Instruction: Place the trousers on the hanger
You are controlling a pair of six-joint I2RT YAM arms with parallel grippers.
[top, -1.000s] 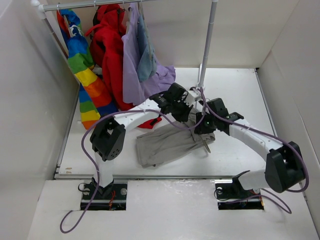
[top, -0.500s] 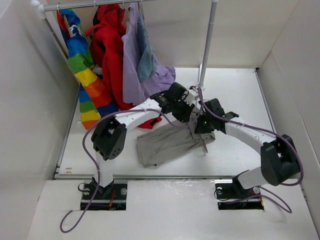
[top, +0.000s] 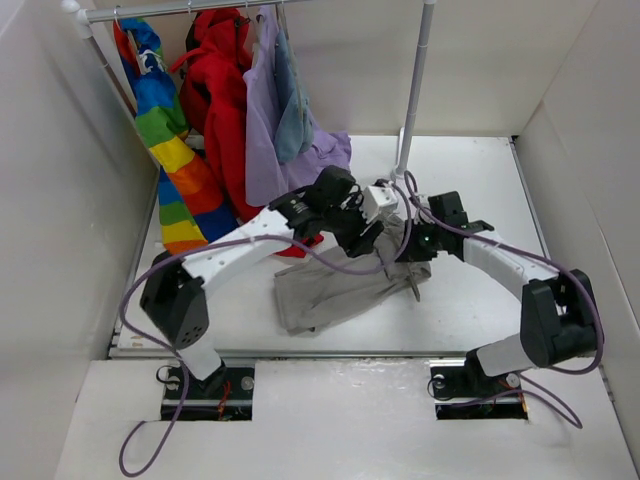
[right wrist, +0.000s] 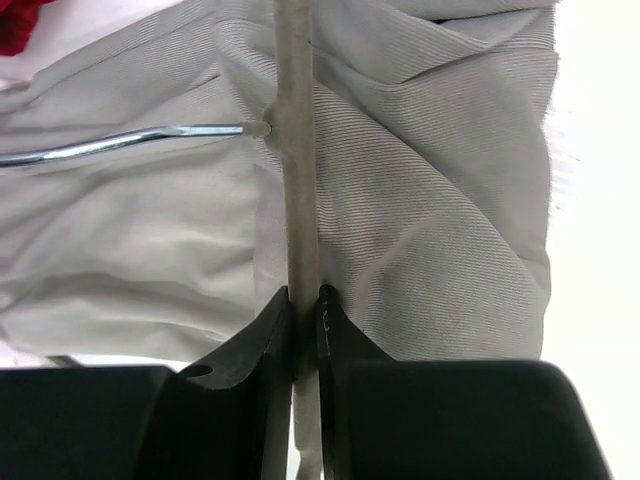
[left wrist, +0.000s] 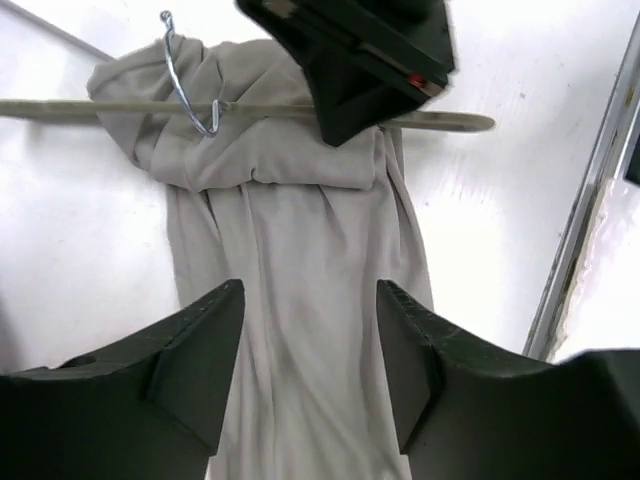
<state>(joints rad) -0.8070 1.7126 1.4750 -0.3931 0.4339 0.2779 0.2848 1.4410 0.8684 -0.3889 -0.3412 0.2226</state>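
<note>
Plain white table [top: 480, 190], matte and faintly scuffed, boxed in by bare white walls [top: 60, 250] on the left, right and behind. Across the back-left corner, a rail [top: 170, 9] hung with a rainbow garment [top: 165, 130], a red coat [top: 225, 100], a lilac garment [top: 265, 140] and a small blue-grey piece [top: 295, 120], lower ends reaching down to the table. At back centre, an upright pale pole [top: 415, 90].

Mid-table, just in front of the hung clothes: trousers [top: 325, 290], lying flat and rumpled, right end bunched up at the hanger [left wrist: 110, 108]. That hanger down on the surface too, its thin bar [right wrist: 297, 180] lying across the gathered cloth, metal hook [left wrist: 190, 80] resting on top of the fabric.

Pinched tight on the bar, cloth to either side: right gripper [right wrist: 304, 300]. Just beside it, part open over the length of the trousers and holding nothing: left gripper [left wrist: 308, 300].

Along the near edge, a white ledge [top: 330, 420] carrying the arm bases [top: 208, 385], with purple cables [top: 150, 440] looping from both arms.
</note>
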